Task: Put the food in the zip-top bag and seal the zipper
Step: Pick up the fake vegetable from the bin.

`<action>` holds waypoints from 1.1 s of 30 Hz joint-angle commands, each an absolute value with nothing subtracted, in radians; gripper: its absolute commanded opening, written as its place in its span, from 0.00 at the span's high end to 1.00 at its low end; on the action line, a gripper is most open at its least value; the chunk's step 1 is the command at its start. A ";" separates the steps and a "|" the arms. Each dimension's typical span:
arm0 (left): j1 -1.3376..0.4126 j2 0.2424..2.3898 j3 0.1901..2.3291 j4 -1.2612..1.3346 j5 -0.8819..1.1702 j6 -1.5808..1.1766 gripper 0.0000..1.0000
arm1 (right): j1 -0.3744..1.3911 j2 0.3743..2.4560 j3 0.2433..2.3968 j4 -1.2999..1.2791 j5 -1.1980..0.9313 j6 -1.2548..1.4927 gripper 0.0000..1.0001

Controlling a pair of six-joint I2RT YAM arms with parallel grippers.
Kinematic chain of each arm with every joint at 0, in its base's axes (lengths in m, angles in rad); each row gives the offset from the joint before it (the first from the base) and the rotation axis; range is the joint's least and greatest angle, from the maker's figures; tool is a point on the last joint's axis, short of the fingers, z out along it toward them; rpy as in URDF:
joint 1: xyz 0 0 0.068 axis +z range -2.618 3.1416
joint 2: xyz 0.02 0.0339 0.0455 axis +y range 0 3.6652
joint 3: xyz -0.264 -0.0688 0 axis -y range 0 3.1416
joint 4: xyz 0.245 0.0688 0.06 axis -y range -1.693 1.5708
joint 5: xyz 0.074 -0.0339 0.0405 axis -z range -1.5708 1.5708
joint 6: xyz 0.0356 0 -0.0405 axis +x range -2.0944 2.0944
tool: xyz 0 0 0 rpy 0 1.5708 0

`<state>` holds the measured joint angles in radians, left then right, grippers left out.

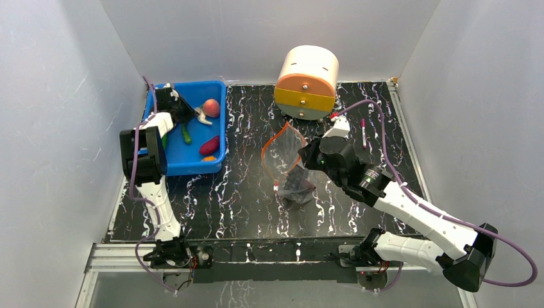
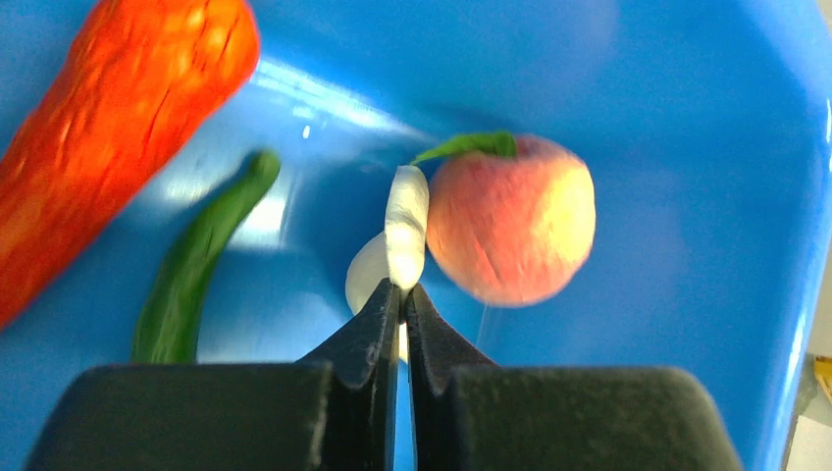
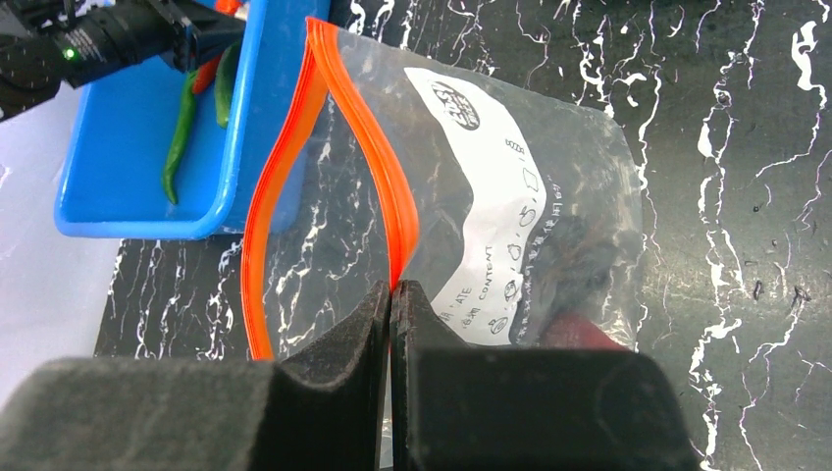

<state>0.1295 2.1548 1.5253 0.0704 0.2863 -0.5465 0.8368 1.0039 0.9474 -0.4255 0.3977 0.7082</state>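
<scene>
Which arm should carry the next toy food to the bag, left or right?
Probably the left. The left gripper sits inside the blue bin, shut on a small white piece beside the pink-red fruit. The right gripper is pinching the bag's orange zipper strip, holding its mouth open.

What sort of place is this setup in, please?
Probably a robotics lab's data-collection cell, not a kitchen: plain white walls box in a black marble-patterned table, two arms are bolted to a metal rail at its edge, and the blue bin holds toy food.
</scene>
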 commanded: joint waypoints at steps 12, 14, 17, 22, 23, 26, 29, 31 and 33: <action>0.134 1.770 1.272 -0.043 0.204 -0.558 1.00 | 0.836 0.949 0.957 -0.400 0.398 0.696 1.00; 0.133 1.719 1.242 -0.044 0.225 -0.566 1.00 | 0.836 0.945 0.945 -0.389 0.392 0.706 1.00; 0.132 1.644 1.207 -0.053 0.270 -0.562 1.00 | 0.836 0.952 0.935 -0.380 0.375 0.718 1.00; 0.118 1.532 1.162 -0.106 0.355 -0.532 1.00 | 0.836 0.975 0.930 -0.363 0.371 0.728 1.00; 0.110 1.509 1.146 -0.103 0.376 -0.533 1.00 | 0.836 0.979 0.930 -0.354 0.374 0.731 1.00; 0.077 1.446 1.116 -0.113 0.410 -0.536 1.00 | 0.836 0.995 0.933 -0.336 0.378 0.735 1.00; 0.032 1.399 1.105 -0.142 0.446 -0.528 1.00 | 0.836 1.015 0.949 -0.333 0.381 0.738 1.00; 0.011 1.375 1.097 -0.149 0.479 -0.528 1.00 | 0.836 1.025 0.954 -0.331 0.384 0.736 1.00; -0.011 1.340 1.085 -0.141 0.531 -0.534 1.00 | 0.836 1.031 0.955 -0.328 0.388 0.737 1.00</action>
